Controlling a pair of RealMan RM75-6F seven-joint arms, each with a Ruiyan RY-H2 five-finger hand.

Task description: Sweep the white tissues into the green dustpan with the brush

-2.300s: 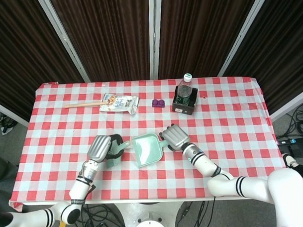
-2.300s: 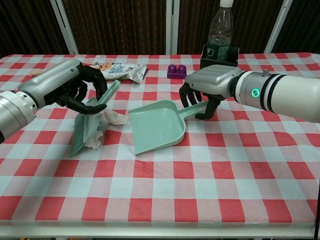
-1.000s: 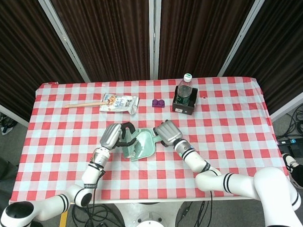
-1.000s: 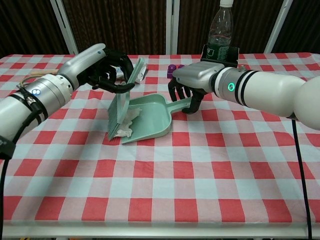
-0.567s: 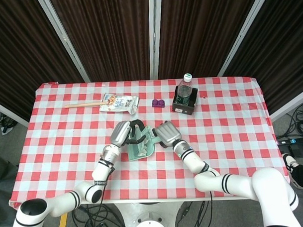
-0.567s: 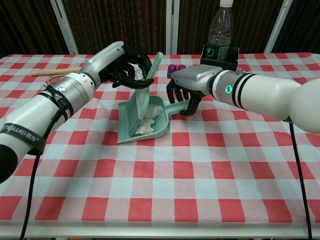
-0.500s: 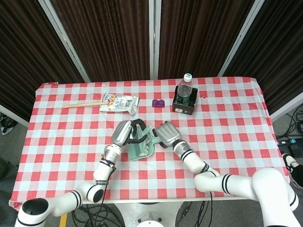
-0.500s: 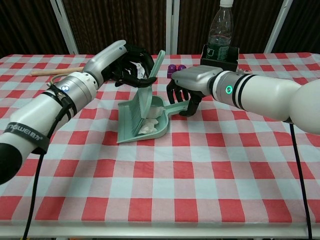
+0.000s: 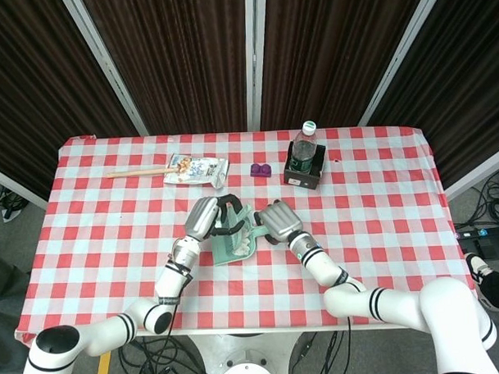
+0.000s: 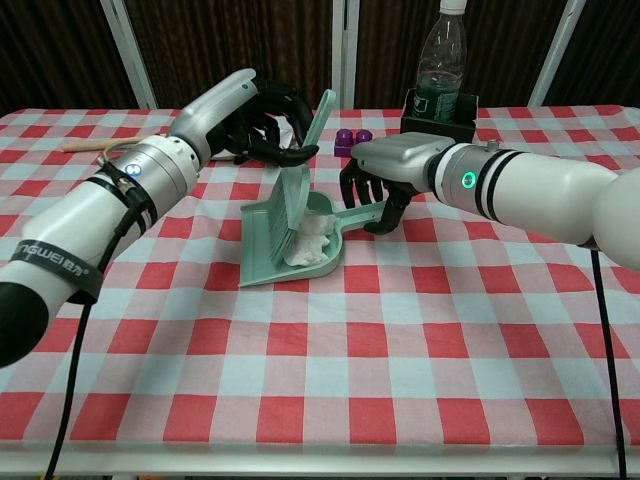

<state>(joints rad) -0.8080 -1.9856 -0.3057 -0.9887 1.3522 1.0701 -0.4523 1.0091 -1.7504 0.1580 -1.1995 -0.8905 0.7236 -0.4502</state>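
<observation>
The green dustpan (image 10: 268, 262) (image 9: 237, 250) lies on the checked table, its mouth facing left. White tissues (image 10: 312, 240) are bunched inside it. My left hand (image 10: 262, 122) (image 9: 208, 217) grips the pale green brush (image 10: 298, 200) by its handle, and the bristles stand inside the pan against the tissues. On the pan's right side my right hand (image 10: 385, 172) (image 9: 277, 221) grips the dustpan handle.
At the back stand a water bottle (image 10: 439, 62) in a black holder (image 9: 305, 170), a purple block (image 10: 353, 138) (image 9: 260, 169), a snack packet (image 9: 195, 168) and a wooden spoon (image 9: 138, 170). The table's front edge (image 10: 320, 455) runs along the bottom.
My left hand has swept the brush rightward from the bare cloth into the dustpan, pushing the tissues inside. My right hand has drawn the pan slightly left and kept its hold.
</observation>
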